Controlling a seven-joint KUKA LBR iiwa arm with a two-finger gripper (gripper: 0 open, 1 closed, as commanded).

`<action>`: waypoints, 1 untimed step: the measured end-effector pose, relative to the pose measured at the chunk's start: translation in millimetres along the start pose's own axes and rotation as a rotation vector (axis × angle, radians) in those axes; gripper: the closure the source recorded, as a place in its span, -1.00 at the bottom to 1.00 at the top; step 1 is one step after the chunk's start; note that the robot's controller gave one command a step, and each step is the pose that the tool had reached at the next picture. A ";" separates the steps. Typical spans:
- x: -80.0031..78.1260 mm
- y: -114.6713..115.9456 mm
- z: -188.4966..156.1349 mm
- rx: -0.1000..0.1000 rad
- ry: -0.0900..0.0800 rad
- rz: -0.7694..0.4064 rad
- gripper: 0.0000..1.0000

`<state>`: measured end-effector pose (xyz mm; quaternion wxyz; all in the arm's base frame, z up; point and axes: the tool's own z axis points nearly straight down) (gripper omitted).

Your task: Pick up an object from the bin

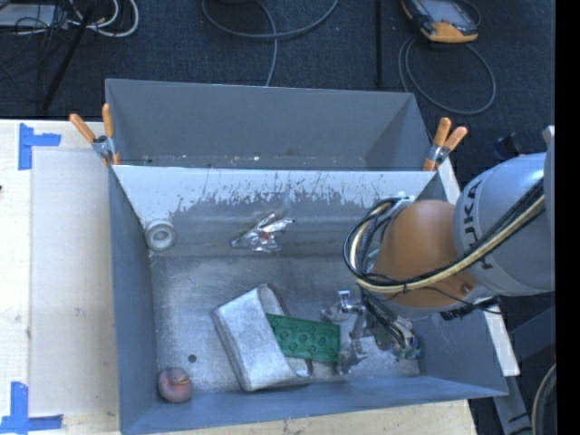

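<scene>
My gripper (346,335) is low in the bin's front right part, open, with its two fingertips spread apart at the right end of a green studded building plate (304,337). The plate's right edge lies between the fingertips. The plate leans on a grey rectangular block (246,333) that lies tilted to its left. Something small and greenish (407,351) is partly hidden under the gripper's body on the right.
A pinkish ball (174,384) sits in the front left corner. A small silver round cap (160,235) rests at the back left, and a crumpled shiny piece (262,232) lies against the back wall. The arm's orange cover and cables hang over the bin's right side.
</scene>
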<state>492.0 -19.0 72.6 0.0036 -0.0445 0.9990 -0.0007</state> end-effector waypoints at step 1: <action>-15.0 -7.8 -151.8 -0.001 0.000 -0.376 1.00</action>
